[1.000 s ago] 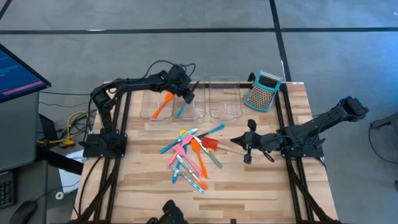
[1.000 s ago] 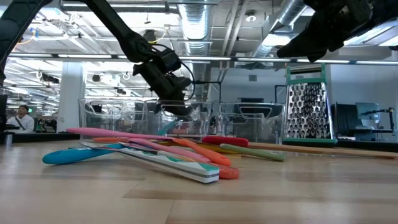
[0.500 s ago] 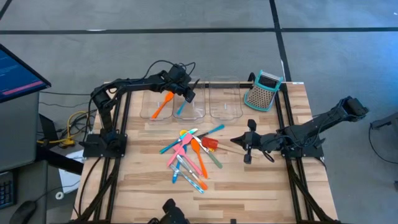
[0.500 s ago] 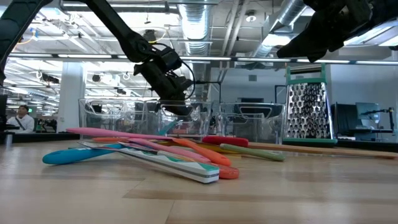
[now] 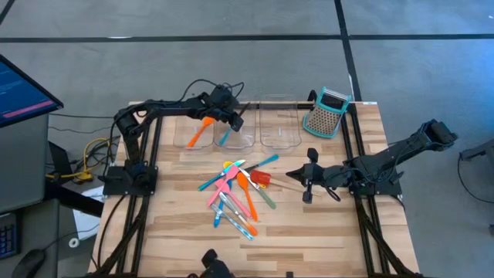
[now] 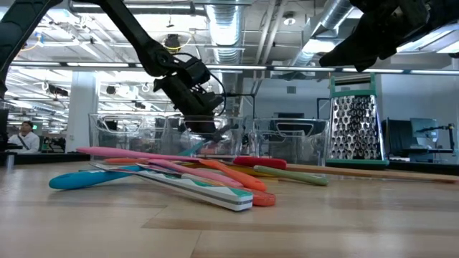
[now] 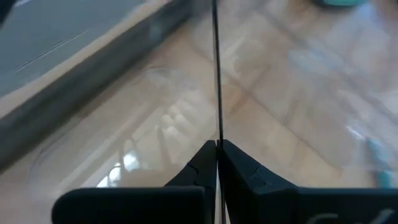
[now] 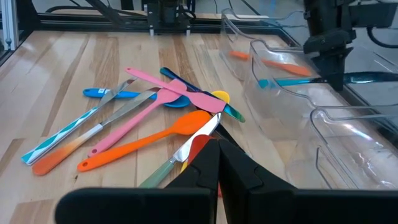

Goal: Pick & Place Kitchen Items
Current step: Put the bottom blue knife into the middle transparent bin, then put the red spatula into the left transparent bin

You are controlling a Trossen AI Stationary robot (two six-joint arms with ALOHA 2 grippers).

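Note:
Several slim plastic utensils, pink, orange, teal, blue and red, lie crossed in a pile (image 5: 235, 189) at the table's middle. An orange spatula (image 5: 201, 130) lies in the left clear bin (image 5: 179, 133). A teal-handled knife is held in my left gripper over the middle bin (image 5: 245, 139). My left gripper (image 5: 235, 117) is shut over the middle bin's far part, fingers slanting down. In the left wrist view a thin dark line (image 7: 216, 68) runs straight on from its fingertips; I cannot tell what it is. My right gripper (image 5: 289, 175) hangs shut just right of the pile. My left gripper has its shut fingertips (image 8: 339, 81) right at the teal knife's handle (image 8: 364, 78) in the right wrist view.
A third clear bin (image 5: 279, 133) stands right of the other two, and a teal-and-grey box grater (image 5: 326, 112) stands at the far right corner. Bare wood lies near the front edge. A monitor (image 5: 23, 96) is off the table's left; a person (image 6: 25, 136) sits far behind.
My left arm has shifted slightly over the middle bin, its gripper still shut. The spatula and the pile lie as before.

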